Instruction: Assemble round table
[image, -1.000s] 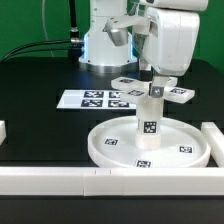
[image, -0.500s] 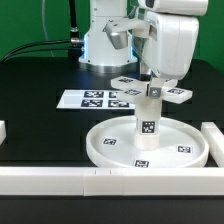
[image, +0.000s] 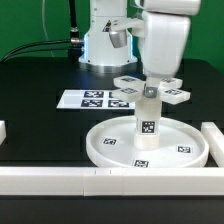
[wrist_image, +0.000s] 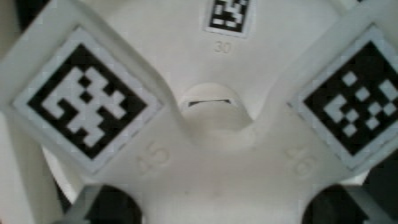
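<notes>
We found the round disc lying rim-up on the black table, close against the white border rails in the foreground. The short post stood upright on its hub, tag facing the camera. The cross-shaped foot sat on top of the post, arms spread level, and the gripper came straight down onto its middle.

Grip state: closed on the foot. In the exterior view one finger showed at the near side of the foot's centre; in the wrist view only two dark pads showed at the frame edge, with the foot filling the rest. They pinched the foot's centre.

Step in hand, as we judged it: seating or screwing the foot onto the post. To do it well, we reckoned the gripper's axis should stay in line with the post, the foot kept level so it does not cross-thread or bind, and downward pressure kept light enough that the post does not tip in the hub. The disc is loose on the table, so any turn could drag it along.

Containers: the disc is the only dish-like thing. Within its rim stood only the post; its floor showed only its own tags. The marker board lay flat behind, bare but for tags.
</notes>
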